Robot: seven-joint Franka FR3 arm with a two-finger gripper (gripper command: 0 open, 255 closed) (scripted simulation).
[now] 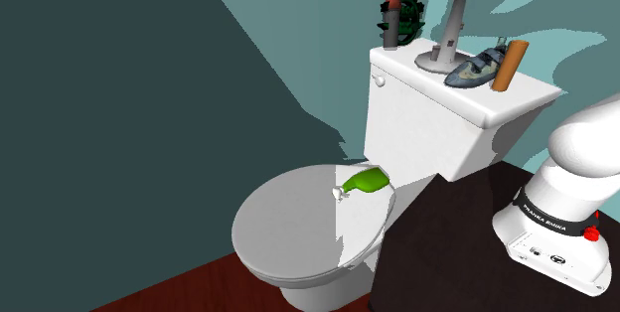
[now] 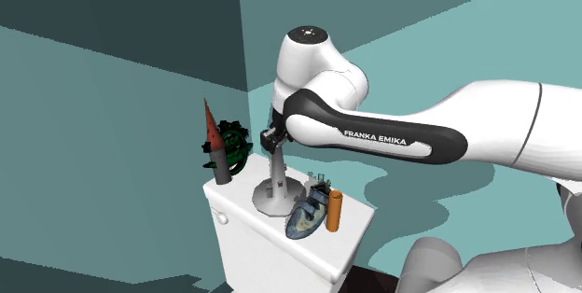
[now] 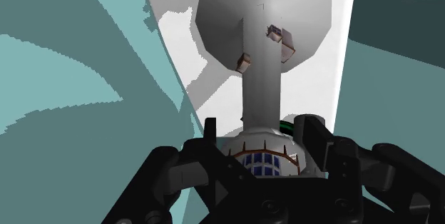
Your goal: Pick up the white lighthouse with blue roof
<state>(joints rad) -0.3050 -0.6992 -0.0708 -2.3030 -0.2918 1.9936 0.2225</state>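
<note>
Arm [image 2: 401, 137] reaches in from the second exterior view's right, forearm about level, wrist turned down over the toilet tank [image 1: 437, 121]. Tool [image 3: 260, 123] points straight down the lighthouse [image 3: 260, 80]. In the wrist view the two fingers sit narrow and pressed against either side of its top, where the blue-paned windows are, so it looks clamped on the lighthouse. The lighthouse is a grey-white tower standing upright, its round base on the tank lid, roughly mid-lid. Tight neighbours: a shoe [image 1: 475, 69] lies just beside the base on the shoulder view's right, with an orange cylinder [image 1: 508, 65] leaning next to it near the lid's end. On the other side a grey rocket with a red-brown cone [image 1: 392, 7] and a green plant [image 1: 409, 7] stand at the far corner, apart from the base. The wall is close behind the tank and there is open room above. A green bottle [image 1: 364, 182] lies on the closed toilet seat [image 1: 288, 231] below.
</note>
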